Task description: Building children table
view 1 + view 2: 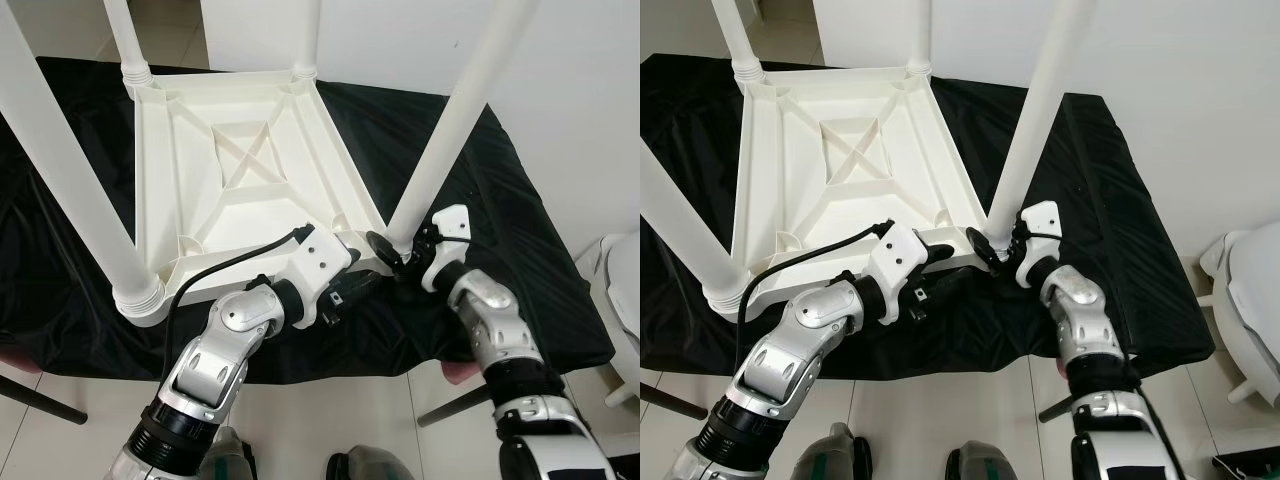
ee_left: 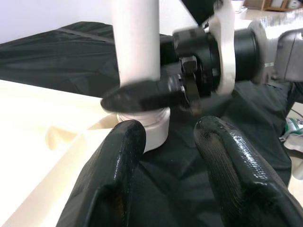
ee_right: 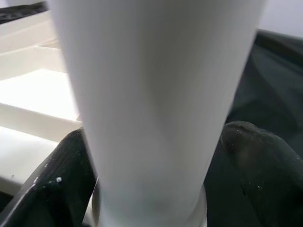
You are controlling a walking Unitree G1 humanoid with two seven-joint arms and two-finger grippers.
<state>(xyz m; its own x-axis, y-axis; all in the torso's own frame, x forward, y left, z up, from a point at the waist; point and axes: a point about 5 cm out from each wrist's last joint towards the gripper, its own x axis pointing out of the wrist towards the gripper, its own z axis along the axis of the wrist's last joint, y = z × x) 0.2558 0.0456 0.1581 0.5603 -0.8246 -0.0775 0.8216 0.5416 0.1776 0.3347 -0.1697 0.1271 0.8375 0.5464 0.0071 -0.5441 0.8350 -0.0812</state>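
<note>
**White table upside down on a black cloth**

A black cloth (image 1: 500,200) covers a low surface over a pale tile floor (image 1: 350,410). A white wall (image 1: 580,90) rises behind it, from 12 to 2 o'clock. At 3 o'clock, past the cloth's edge, sits a white rounded thing (image 1: 622,290); what it is cannot be told.

The white plastic table (image 1: 235,170) lies upside down on the cloth, a bit toward 10 o'clock from the middle. Its ribbed underside faces up, with a cross shape in the middle. Four white legs stand up from its corners. Two far legs (image 1: 128,40) rise at 11 and 12 o'clock. One near leg (image 1: 75,190) stands at 9 o'clock. The last leg (image 1: 450,120) stands in the corner nearest the robot's right arm, leaning up toward 1 o'clock.

The right gripper (image 1: 390,250) is at the bottom of this leg, right where it meets the table corner. In the right wrist view, its two black fingers (image 3: 255,161) sit on either side of the leg (image 3: 151,104), spread wide around it. If they press on it cannot be told.

The left gripper (image 1: 350,288) is just beside the same corner, at 6 o'clock from the middle. In the left wrist view, its fingers (image 2: 118,161) are apart with nothing between them, pointing at the leg's base (image 2: 151,127) and at the right gripper (image 2: 156,94). A black cable (image 1: 230,262) runs along the left arm.
</note>
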